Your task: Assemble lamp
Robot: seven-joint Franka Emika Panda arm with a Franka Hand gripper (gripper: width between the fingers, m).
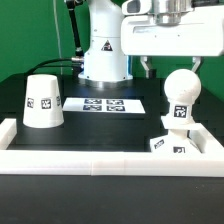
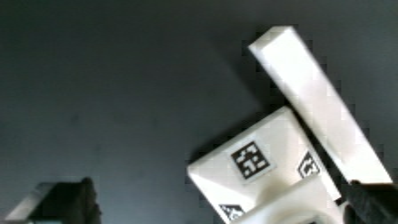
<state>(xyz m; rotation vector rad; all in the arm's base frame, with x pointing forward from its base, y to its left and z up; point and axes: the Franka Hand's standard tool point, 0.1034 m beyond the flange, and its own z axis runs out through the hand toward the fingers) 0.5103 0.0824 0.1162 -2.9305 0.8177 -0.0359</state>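
You've got the gripper (image 1: 170, 66) at the upper right of the exterior frame, hanging above and behind the bulb post (image 1: 179, 104), which stands upright at right centre with its round head on top. Key relation: the post sits in front and to the right of the fingers' midpoint, long axis vertical, not touching as far as you can see. Only one arm, so no choice there.

Finger state: two dark fingers hang apart, so read them as spread, nothing pinched. The wrist view shows two dark fingertips (image 2: 54, 200), at lower left and lower right, and nothing between the tips.

The post's foot seems to stand in the base (image 1: 172, 143), low at the lower right, tight against the white rail (image 1: 100, 160). Whether it's seated or only resting on it, can't tell. The wrist view catches a tagged angular white piece at lower right, likely the base (image 2: 267, 170), beside a rail section.

Shade (image 1: 42, 100) sits at left centre, wide end down, well apart from the gripper. Marker board (image 1: 105, 104) lies flat in the middle.

Count: one base, one post, one shade, one gripper.
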